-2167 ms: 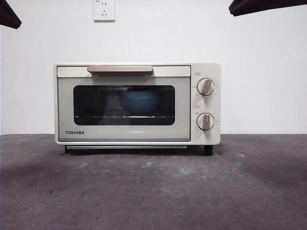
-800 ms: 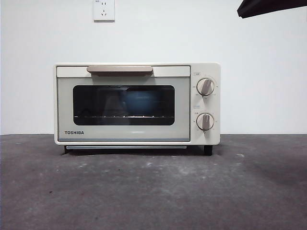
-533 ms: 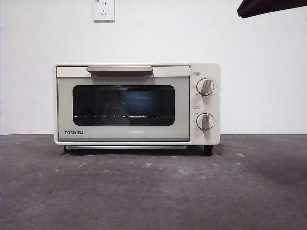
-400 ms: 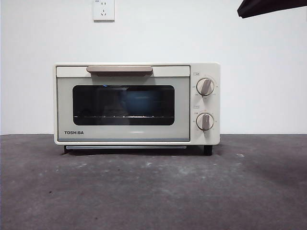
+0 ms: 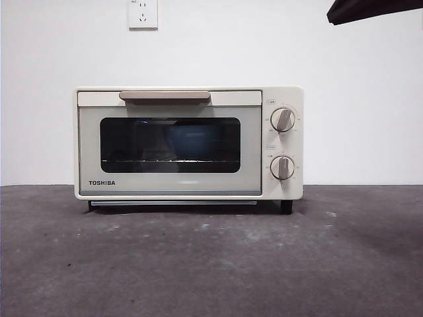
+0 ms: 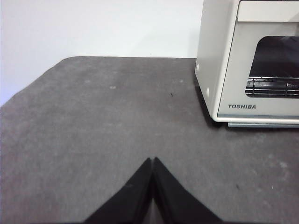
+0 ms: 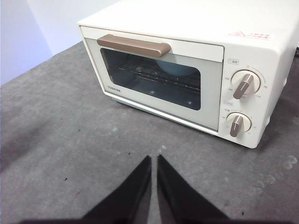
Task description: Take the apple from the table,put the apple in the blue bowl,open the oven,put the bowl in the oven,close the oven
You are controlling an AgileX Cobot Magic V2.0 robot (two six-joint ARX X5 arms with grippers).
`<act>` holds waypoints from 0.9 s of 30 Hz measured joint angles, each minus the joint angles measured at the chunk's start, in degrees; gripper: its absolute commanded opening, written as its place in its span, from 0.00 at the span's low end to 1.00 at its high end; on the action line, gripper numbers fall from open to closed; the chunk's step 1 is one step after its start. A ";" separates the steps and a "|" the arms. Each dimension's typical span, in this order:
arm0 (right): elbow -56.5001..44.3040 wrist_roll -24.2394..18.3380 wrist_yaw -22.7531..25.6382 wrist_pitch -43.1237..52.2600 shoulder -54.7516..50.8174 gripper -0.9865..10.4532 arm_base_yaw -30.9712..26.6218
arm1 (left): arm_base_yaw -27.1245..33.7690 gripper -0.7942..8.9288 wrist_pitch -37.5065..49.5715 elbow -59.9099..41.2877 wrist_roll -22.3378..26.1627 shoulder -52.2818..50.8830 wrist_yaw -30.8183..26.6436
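Note:
The cream-white oven (image 5: 189, 143) stands at the back of the dark grey table (image 5: 211, 264) with its glass door closed. Through the dark glass the blue bowl (image 5: 190, 142) shows on the wire rack; it also shows faintly in the right wrist view as the blue bowl (image 7: 172, 68). The apple is hidden. My left gripper (image 6: 153, 160) is shut with nothing in it, low over the table beside the oven (image 6: 252, 60). My right gripper (image 7: 153, 158) is shut and empty, above the table in front of the oven (image 7: 187, 70). One arm shows as a black tip (image 5: 373, 9) at the top right corner.
A white wall with a socket (image 5: 143, 14) rises behind the oven. Two round knobs (image 5: 283, 119) sit on the oven's right panel, and a beige bar handle (image 5: 165, 96) runs along the door's top. The table's rounded corner (image 6: 70, 60) shows in the left wrist view.
The black arm tip at the top left corner has left the front view. The tip at the top right has drawn back slightly. The oven and bowl have not moved.

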 measured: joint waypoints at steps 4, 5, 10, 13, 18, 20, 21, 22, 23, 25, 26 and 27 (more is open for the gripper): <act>0.00 0.00 0.00 0.02 0.00 0.09 0.02 | -0.02 0.09 -1.53 -0.02 -0.68 0.09 0.09; 0.00 0.00 0.00 0.02 0.00 0.09 0.02 | -0.02 0.09 -1.53 -0.02 -0.85 0.09 0.07; 0.00 0.00 0.00 0.02 0.00 0.09 0.02 | -0.02 0.09 -1.55 -0.02 -1.27 0.09 0.07; 0.00 0.00 0.00 0.02 0.00 0.09 0.02 | -0.02 0.09 -1.53 -0.02 -1.33 0.09 0.07; 0.00 0.00 0.00 0.02 0.00 0.09 0.00 | -0.02 0.09 -1.55 -0.02 -1.44 0.09 0.07; 0.00 0.00 0.00 0.02 0.00 0.09 0.02 | -0.02 0.09 -1.53 -0.02 -1.44 0.09 0.07; 0.00 0.00 0.00 0.02 0.00 0.09 0.00 | -0.02 0.09 -1.53 -0.02 -1.44 0.09 0.07; 0.00 0.00 0.00 0.02 0.00 0.09 0.02 | -0.02 0.09 -1.53 -0.02 -1.44 0.09 0.07; 0.00 0.00 0.00 0.02 0.00 0.09 0.00 | -0.02 0.09 -1.55 -0.02 -1.44 0.09 0.07; 0.00 0.00 0.00 0.02 0.00 0.09 0.02 | -0.02 0.09 -1.53 -0.02 -1.44 0.09 0.07; 0.00 0.00 0.00 0.02 0.00 0.09 0.02 | -0.02 0.09 -1.53 -0.02 -1.44 0.09 0.07; 0.00 0.00 0.00 0.02 0.00 0.09 0.02 | -0.02 0.09 -1.53 -0.02 -1.44 0.09 0.07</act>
